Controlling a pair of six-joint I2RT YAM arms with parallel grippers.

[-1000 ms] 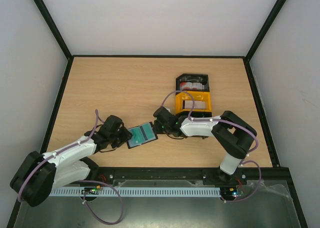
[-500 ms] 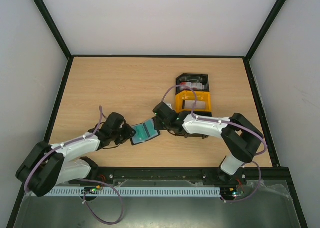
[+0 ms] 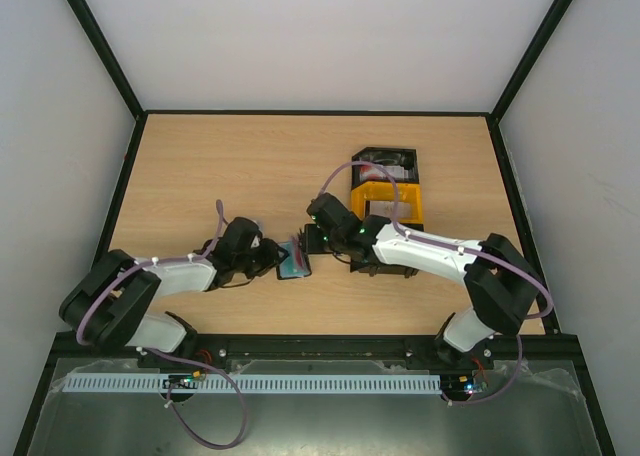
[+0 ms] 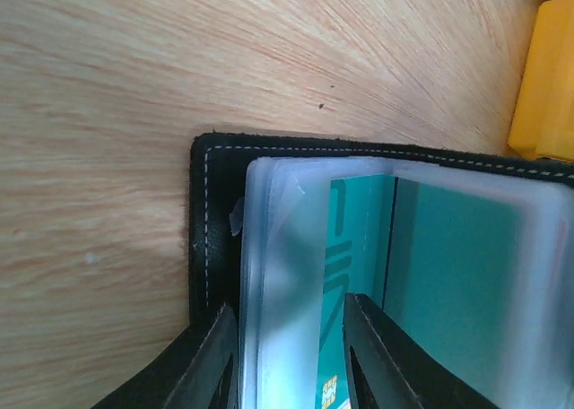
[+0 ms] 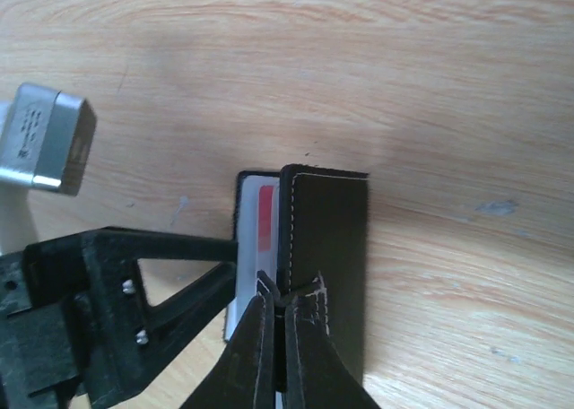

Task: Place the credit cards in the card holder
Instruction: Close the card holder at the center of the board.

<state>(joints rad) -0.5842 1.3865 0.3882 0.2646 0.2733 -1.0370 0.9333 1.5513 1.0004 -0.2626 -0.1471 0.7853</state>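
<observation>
Two grippers on one half-folded card holder (image 3: 295, 259): a slip at either end could undo the fold.

On the table (image 3: 200, 176) the holder lies, one flap raised, toward 6 o'clock of centre. The left gripper (image 3: 272, 259) is at its 9 o'clock and the right gripper (image 3: 308, 241) at its 1 o'clock. The right fingers are pressed together on only the stitched rim of the black cover (image 5: 327, 248), which runs toward 12 o'clock from the tips. So shallow a pinch could let the flap spring back. The left fingers (image 4: 220, 355) are apart but clamped across the clear sleeve stack, with the teal card (image 4: 448, 283) toward 3 o'clock of them. If the arms pull against each other, the sleeves could buckle. With the flap raised, the red-edged card (image 5: 266, 221) might slide out.
</observation>
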